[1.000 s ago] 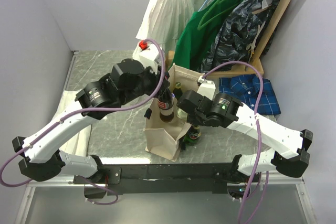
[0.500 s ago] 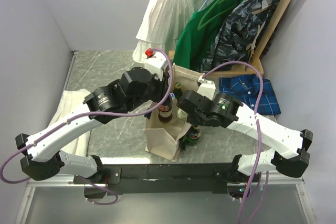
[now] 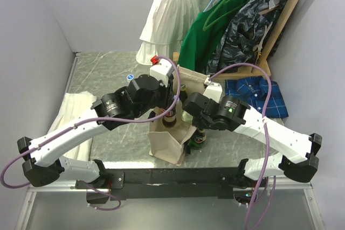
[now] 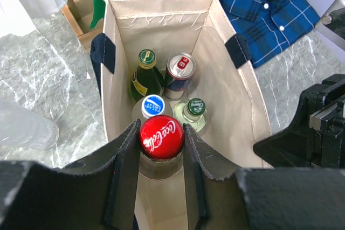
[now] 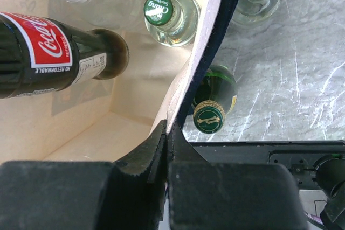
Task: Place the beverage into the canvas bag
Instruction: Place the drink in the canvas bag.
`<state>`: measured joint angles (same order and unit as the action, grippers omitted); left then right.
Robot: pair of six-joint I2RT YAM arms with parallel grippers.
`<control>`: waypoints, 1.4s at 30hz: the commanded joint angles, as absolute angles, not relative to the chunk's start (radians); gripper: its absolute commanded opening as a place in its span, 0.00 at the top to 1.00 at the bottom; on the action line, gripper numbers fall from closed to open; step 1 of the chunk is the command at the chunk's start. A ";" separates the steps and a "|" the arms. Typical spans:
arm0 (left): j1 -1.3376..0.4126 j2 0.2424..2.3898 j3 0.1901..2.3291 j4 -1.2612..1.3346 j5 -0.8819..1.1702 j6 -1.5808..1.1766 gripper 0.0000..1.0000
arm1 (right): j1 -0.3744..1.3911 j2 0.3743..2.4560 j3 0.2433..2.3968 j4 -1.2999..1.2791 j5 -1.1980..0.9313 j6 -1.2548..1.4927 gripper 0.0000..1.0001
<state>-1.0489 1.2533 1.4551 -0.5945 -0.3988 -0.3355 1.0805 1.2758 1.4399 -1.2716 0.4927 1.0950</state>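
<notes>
The left gripper [image 4: 160, 143] has its fingers partly open around the neck of the Coca-Cola bottle [image 5: 40, 52], just under the red cap. It holds the bottle upright with its body down inside the canvas bag [image 4: 234, 98], which stands open on the marble desk [image 4: 48, 79]. The right gripper [image 5: 168, 146] is pinched tight on the bag's rim, and a green bottle [image 5: 213, 100] stands just outside.

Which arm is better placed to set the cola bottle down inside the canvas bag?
Left. The left gripper holds the cola bottle by its neck in the mouth of the canvas bag. The right gripper is shut on the bag's rim.
</notes>
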 commanded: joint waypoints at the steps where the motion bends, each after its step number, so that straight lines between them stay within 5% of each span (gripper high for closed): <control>1: -1.057 1.175 1.467 -0.356 -0.436 -0.357 0.99 | 1.086 1.236 1.463 -1.276 0.555 1.111 1.00; 42: -1.057 1.155 1.215 -0.245 -0.383 -0.442 0.99 | 1.088 1.218 1.425 -1.269 0.545 1.127 1.00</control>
